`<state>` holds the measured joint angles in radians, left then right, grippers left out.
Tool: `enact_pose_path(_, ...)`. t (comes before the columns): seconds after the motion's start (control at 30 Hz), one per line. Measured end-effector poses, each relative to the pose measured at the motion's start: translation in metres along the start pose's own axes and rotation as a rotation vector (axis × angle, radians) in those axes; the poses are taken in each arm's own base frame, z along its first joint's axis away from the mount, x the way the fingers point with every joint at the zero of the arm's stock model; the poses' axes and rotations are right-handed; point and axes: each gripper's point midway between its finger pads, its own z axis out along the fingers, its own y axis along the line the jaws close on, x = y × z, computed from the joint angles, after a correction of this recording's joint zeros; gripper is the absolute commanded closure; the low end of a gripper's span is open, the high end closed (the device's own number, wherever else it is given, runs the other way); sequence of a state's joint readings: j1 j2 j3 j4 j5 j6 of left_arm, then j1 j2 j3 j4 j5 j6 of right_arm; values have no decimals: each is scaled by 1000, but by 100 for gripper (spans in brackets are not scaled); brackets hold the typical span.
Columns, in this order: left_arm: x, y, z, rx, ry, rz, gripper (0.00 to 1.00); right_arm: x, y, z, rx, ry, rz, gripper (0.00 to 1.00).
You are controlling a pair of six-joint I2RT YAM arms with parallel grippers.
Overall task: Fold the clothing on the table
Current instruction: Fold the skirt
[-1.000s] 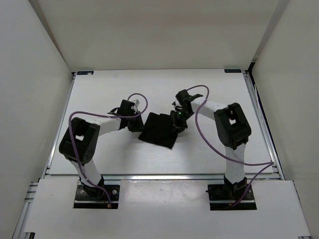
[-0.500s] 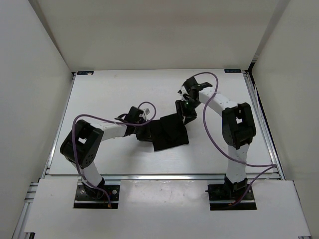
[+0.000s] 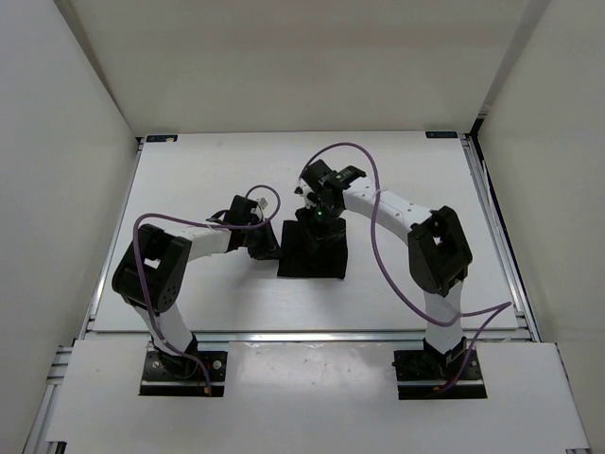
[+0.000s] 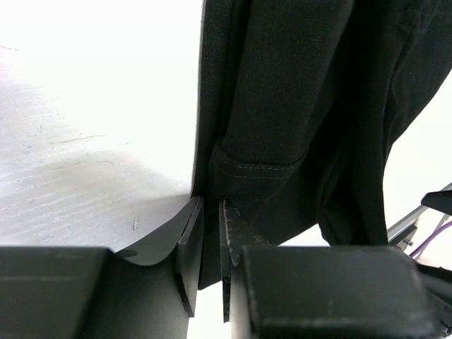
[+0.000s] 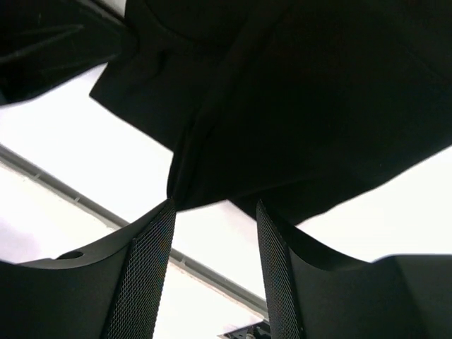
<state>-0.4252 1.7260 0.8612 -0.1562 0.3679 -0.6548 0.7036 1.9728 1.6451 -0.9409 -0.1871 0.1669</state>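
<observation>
White table [image 3: 189, 180], walls on three sides. Left gripper [image 4: 212, 212] is pinched nearly closed on a hem at the 9 o'clock edge of the black clothing [image 3: 314, 255], which lies folded near table centre. Right gripper [image 5: 215, 206] sits at its 12 o'clock edge, fingers spread, clamping nothing; fabric just past the tips.

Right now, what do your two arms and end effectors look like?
The left arm and right arm have white links and black joint housings, each trailing a purple cable. The left end effector and right end effector are black; the right's pads are mesh-textured, with a green light near its wrist.
</observation>
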Motion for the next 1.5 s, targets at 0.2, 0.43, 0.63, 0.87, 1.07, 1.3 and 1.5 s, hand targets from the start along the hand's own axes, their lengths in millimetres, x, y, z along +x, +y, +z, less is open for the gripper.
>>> enact_pose_path(0.2, -2, 0, -1, -3, -6, -20, 75, -12, 5, 9, 21, -6, -10, 40)
enact_pose_path(0.43, -11, 2, -8, -3, -38, -40, 74, -32, 9, 20, 72, -17, -33, 40)
enact_pose_path(0.63, -20, 12, -17, -10, -69, -72, 75, -23, 2, 39, 150, 44, -12, 42)
enact_pose_path(0.87, -33, 33, -25, -38, -105, -129, 75, -16, -4, 51, 262, 84, -14, 41)
enact_pose_path(1.07, -33, 35, -25, -42, -108, -132, 75, -20, 11, 49, 309, 56, -63, 42)
enact_pose_path(1.3, -24, 44, -24, -58, -92, -149, 75, -14, 23, 52, 340, 58, -110, 42)
enact_pose_path(1.5, -29, 47, -28, -59, -108, -159, 75, -12, 16, 55, 394, 65, -122, 42)
